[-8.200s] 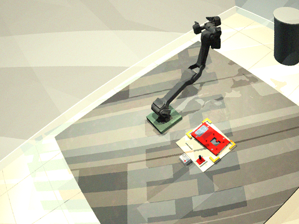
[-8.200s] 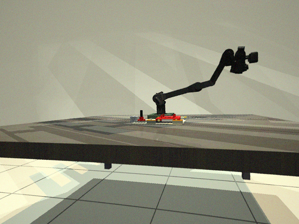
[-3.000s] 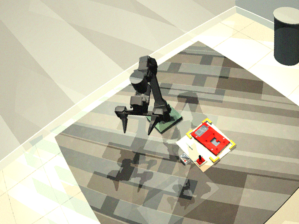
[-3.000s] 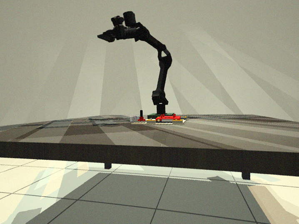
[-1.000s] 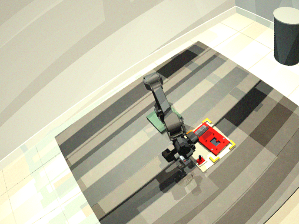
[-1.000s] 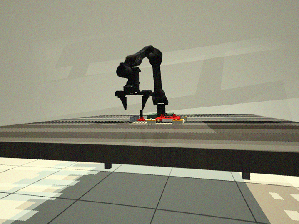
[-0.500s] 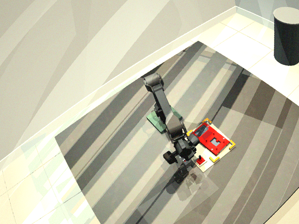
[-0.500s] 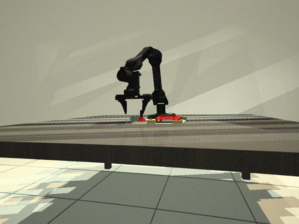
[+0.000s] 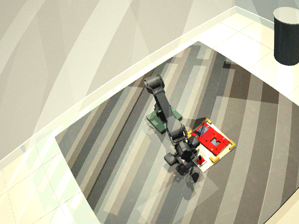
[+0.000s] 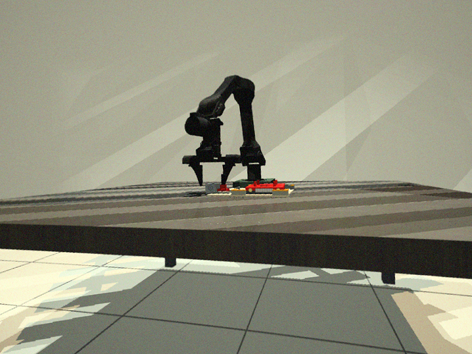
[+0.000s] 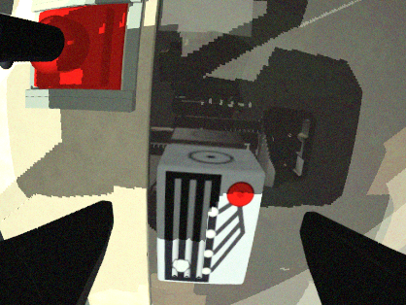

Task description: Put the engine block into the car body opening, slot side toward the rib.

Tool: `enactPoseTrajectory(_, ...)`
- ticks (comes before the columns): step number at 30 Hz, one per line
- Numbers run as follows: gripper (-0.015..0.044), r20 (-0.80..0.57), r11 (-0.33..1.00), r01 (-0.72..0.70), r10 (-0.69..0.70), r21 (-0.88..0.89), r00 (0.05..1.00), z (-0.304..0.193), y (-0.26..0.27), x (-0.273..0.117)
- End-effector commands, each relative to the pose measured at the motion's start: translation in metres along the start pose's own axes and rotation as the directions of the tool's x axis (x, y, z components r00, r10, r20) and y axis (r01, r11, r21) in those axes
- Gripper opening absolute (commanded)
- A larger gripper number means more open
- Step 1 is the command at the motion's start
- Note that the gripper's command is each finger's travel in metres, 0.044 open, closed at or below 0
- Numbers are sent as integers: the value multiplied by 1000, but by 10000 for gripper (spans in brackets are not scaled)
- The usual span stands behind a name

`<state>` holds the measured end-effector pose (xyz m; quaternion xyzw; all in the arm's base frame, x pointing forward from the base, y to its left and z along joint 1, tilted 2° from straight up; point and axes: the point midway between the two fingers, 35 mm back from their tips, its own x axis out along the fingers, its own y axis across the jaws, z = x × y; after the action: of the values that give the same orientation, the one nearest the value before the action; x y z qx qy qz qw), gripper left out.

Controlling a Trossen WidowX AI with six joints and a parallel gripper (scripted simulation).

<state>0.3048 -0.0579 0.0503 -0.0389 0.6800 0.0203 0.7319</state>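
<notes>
The grey engine block (image 10: 211, 187) (image 11: 233, 167) stands beside the board's edge, its black slotted panel and red dot facing the wrist camera. In the top view the arm mostly hides it. My gripper (image 10: 213, 183) (image 11: 210, 220) is open, with one fingertip on each side of the block and a gap on both sides in the wrist view. Its height against the block is hard to tell. The red car body (image 9: 219, 148) (image 10: 266, 187) lies on the cream board (image 9: 206, 167) (image 11: 44, 126). Its opening shows grey inside; the rib is too small to make out clearly.
A red piece (image 9: 202, 161) (image 11: 104, 63) with an upright black knob (image 9: 199, 157) (image 11: 34, 39) stands on the board near the gripper. Yellow corner brackets (image 9: 214, 159) (image 9: 232, 145) surround the car body. The arm's green base (image 9: 156, 122) is behind.
</notes>
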Motion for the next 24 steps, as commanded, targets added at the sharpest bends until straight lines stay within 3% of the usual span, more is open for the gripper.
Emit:
enactPoseTrajectory(1,282,-7,1000,-5,6,6,1000,-1,1,3)
enactPoseTrajectory(6,151,-7,1000,-5,6,6,1000,-1,1,3)
enactPoseTrajectory(13,105,-7,1000,-5,6,6,1000,-1,1,3)
enactPoseTrajectory(17,0,5,1000,2,-2,16,1000,1,0,-1)
enactPoseTrajectory(24,0,22,999,11,-11,31,1000,5,-1,-18)
